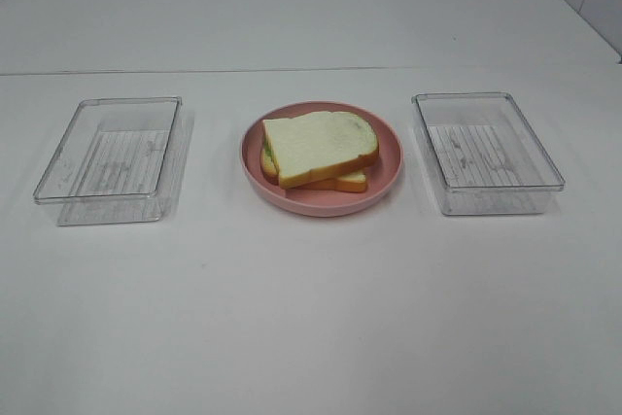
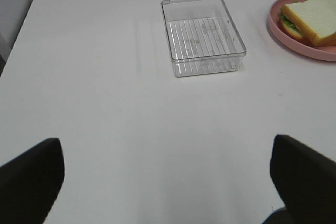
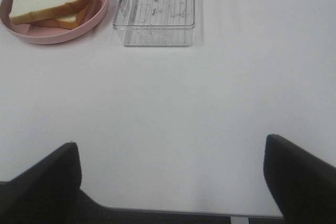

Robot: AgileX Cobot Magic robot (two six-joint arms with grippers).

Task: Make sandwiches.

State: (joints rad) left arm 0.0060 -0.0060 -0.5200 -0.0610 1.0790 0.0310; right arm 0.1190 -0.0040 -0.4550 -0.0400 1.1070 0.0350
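Only the tips of the robot show: the left end effector (image 2: 168,182) has two matte black, blunt, rounded fingers (image 2: 31,177), and the right end effector (image 3: 173,182) carries matching broad black fingers (image 3: 302,179), plain and unmarked.

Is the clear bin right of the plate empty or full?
Empty: the right clear bin shows only its bare ribbed floor, also in the right wrist view.

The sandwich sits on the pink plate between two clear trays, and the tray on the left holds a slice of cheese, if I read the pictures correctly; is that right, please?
Not quite. The sandwich does sit on the pink plate between the two clear trays, but the left tray holds nothing; the left wrist view shows only its bare ribbed floor. The right tray is empty too.
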